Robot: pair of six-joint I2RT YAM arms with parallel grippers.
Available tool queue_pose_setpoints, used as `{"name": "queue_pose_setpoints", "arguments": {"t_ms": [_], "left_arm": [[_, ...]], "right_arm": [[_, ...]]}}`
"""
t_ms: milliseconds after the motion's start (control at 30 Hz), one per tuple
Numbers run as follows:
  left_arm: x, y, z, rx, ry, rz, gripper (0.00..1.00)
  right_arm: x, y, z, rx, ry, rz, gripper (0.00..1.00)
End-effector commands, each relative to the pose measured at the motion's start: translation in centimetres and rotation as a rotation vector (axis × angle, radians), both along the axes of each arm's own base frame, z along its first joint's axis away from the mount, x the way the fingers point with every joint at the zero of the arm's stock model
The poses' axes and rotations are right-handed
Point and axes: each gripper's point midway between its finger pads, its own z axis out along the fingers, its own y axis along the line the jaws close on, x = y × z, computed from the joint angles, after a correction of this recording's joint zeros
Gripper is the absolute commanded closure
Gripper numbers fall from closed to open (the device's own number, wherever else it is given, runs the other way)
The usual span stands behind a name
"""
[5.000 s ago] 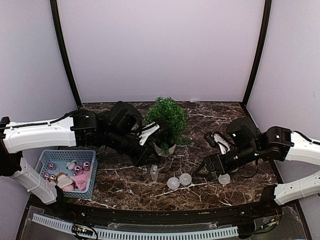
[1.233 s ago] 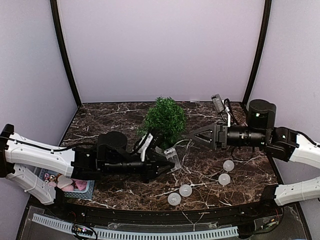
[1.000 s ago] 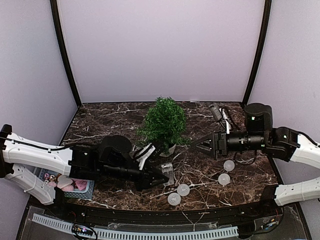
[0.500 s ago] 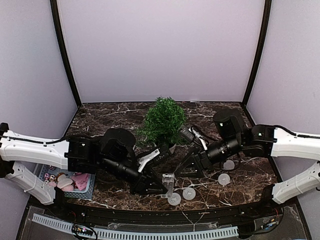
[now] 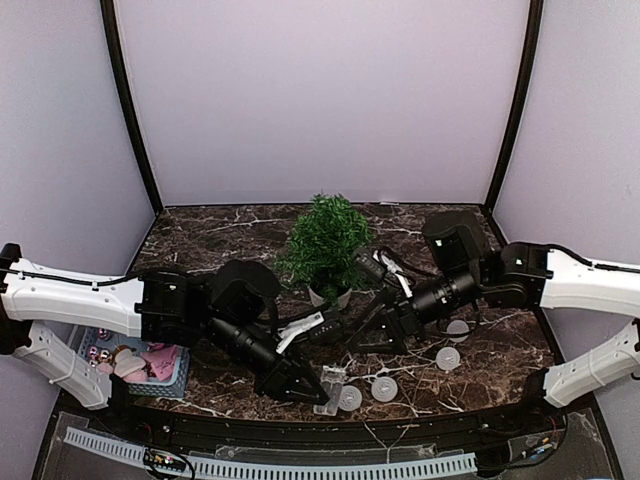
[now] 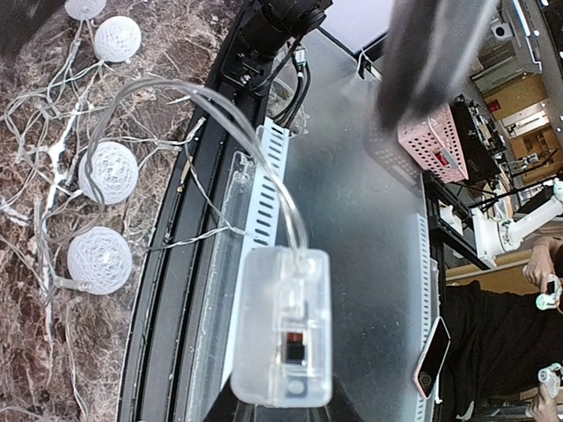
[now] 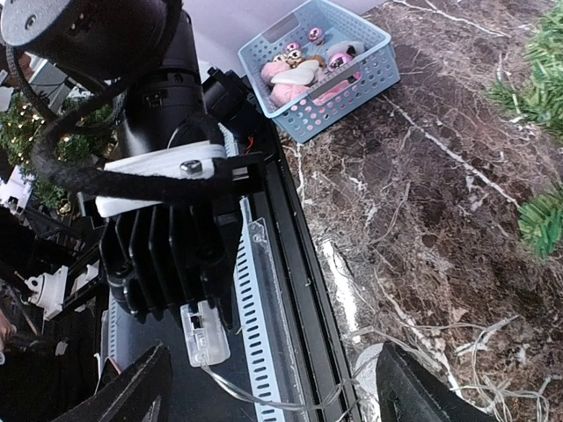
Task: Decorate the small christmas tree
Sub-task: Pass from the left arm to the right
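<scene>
The small christmas tree [image 5: 325,243] stands in its white pot at the middle back of the marble table. A light string with white woven balls [image 5: 384,389] lies on the table in front of it. My left gripper [image 5: 308,386] is low at the front edge, shut on the string's clear battery box [image 6: 283,338], which hangs out over the front rail. The thin wire runs from the box back to the balls [image 6: 107,171]. My right gripper [image 5: 363,334] hovers open just right of the pot, nothing between its fingers, facing the left gripper and the box [image 7: 204,335].
A blue basket [image 7: 356,95] with pink ornaments sits at the front left, partly hidden by the left arm in the top view. Two more white balls [image 5: 448,358] lie at the right. Loose wire spreads over the table front, and a slotted white rail [image 5: 300,468] runs along the front edge.
My left gripper has carried the battery box from beside the tree down to the front edge. The right arm swung left and lower, toward the table's front centre, staying open.
</scene>
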Motion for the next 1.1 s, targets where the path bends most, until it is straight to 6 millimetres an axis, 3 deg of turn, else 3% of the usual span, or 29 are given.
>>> {"name": "queue_pose_setpoints", "arguments": {"t_ms": [0, 133, 367, 600, 733, 967, 1067], "left_arm": [[-0.8, -0.2, 1.9, -0.038, 0.027, -0.032, 0.94], [-0.8, 0.0, 1.4, -0.012, 0.022, -0.035, 0.94], [-0.8, -0.1, 1.9, -0.023, 0.018, -0.039, 0.94], [-0.8, -0.2, 2.0, -0.025, 0.015, -0.047, 0.94], [-0.8, -0.2, 2.1, -0.028, 0.012, -0.043, 0.94], [-0.6, -0.3, 2.1, -0.03, 0.008, -0.036, 0.94], [-0.5, -0.4, 2.2, -0.034, 0.002, -0.029, 0.94]], "right_arm": [[-1.6, 1.4, 0.6, 0.046, 0.026, 0.096, 0.23], [-3.4, 1.9, 1.3, 0.085, 0.086, 0.181, 0.31], [-6.0, 2.1, 0.1, 0.073, 0.184, 0.283, 0.38], [-6.0, 2.7, -0.3, 0.078, 0.188, 0.276, 0.49], [-5.9, 2.7, -1.1, 0.049, 0.193, 0.264, 0.72], [-5.9, 2.5, -1.3, 0.041, 0.195, 0.257, 0.74], [-5.9, 2.4, -1.5, 0.036, 0.193, 0.252, 0.8]]}}
